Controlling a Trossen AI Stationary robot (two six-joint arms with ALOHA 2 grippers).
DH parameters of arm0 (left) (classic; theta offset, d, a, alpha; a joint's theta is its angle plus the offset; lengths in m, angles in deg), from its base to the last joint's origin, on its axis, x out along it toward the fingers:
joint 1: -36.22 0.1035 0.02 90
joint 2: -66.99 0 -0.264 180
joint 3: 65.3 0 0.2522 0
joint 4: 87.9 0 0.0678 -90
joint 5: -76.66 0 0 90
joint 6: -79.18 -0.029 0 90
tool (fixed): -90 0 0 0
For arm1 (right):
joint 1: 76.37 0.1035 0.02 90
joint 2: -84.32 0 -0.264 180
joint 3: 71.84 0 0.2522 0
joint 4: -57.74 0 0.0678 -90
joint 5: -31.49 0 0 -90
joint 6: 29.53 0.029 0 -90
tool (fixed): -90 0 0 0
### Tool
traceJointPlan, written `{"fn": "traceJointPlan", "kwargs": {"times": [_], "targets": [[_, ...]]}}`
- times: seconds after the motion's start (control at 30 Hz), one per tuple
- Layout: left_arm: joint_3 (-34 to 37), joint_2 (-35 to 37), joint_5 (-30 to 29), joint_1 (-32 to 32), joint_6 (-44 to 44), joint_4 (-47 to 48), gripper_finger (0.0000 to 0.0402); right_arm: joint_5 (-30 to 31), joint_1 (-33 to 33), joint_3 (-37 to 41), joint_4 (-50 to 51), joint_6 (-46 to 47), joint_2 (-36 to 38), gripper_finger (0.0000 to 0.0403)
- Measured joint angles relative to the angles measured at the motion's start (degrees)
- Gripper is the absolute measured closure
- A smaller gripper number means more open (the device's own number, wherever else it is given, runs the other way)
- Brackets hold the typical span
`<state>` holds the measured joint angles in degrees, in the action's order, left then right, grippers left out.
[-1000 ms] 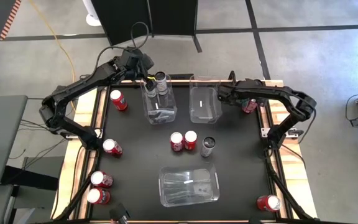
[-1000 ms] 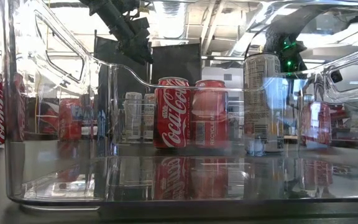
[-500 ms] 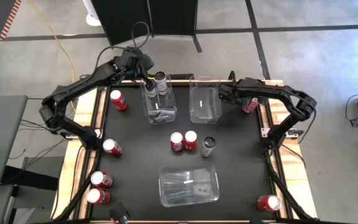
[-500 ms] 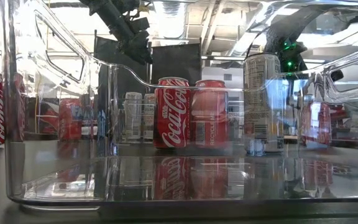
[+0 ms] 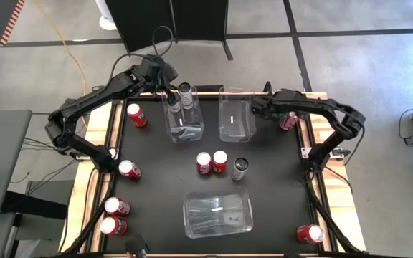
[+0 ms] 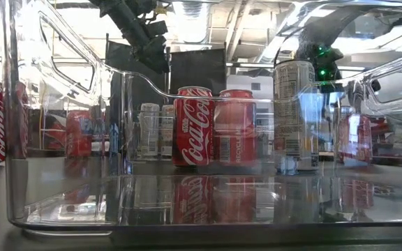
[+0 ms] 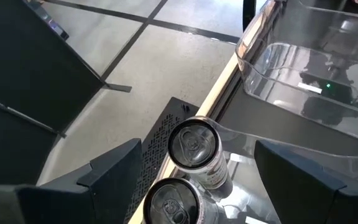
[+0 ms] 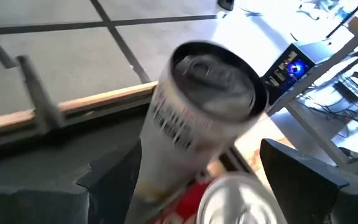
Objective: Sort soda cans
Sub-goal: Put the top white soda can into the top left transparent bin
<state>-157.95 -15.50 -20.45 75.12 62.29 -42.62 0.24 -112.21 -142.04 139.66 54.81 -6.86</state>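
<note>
Soda cans [image 5: 184, 95] are standing upright in the upper-left bin [image 5: 185, 129], directly below the left gripper [image 5: 169, 80] hovering spread open.

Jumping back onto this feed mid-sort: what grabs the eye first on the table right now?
Three clear bins stand on the black mat: the far-left bin already holds two silver cans, with the open left gripper poised over its far end. The right gripper, also open, reaches beside the far-right bin toward a silver can and a red one. Two red cans and a silver can stand mid-table.
</note>
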Motion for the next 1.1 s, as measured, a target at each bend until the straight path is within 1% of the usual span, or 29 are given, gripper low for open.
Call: {"fn": "traceJointPlan", "kwargs": {"times": [0.2,0.37,0.53,0.7,0.9,1.1], "targets": [[-0.42,0.01,0.02,0.0,-0.46,2.58,0.0093,2.52,2.41,1.05,2.74,4.17,0.0,0.0064],[-2.71,0.01,-0.15,0.0,-0.5,5.62,0.0093,1.77,3.31,5.17,1.61,5.45,0.0,0.0068],[-5.35,0.01,-1.84,0.0,-1.99,7.1,0.0093,-0.16,3.55,8.1,-0.87,7.03,0.12,0.004],[-7.11,0.02,-1.9,0.0,-2.01,7.52,0.0093,-0.42,3.32,8.52,-4.97,2.98,0.17,0.0008],[-7.63,0.01,-2.11,-0.02,-1.35,8.75,0.0093,0.82,1.82,8.52,-6.02,2.34,0.17,0.0004],[-7.63,0.01,-2.27,-0.02,-0.06,11.5,0.0093,2.25,0.75,8.52,-4.99,2.17,0.17,0.0004]]}}
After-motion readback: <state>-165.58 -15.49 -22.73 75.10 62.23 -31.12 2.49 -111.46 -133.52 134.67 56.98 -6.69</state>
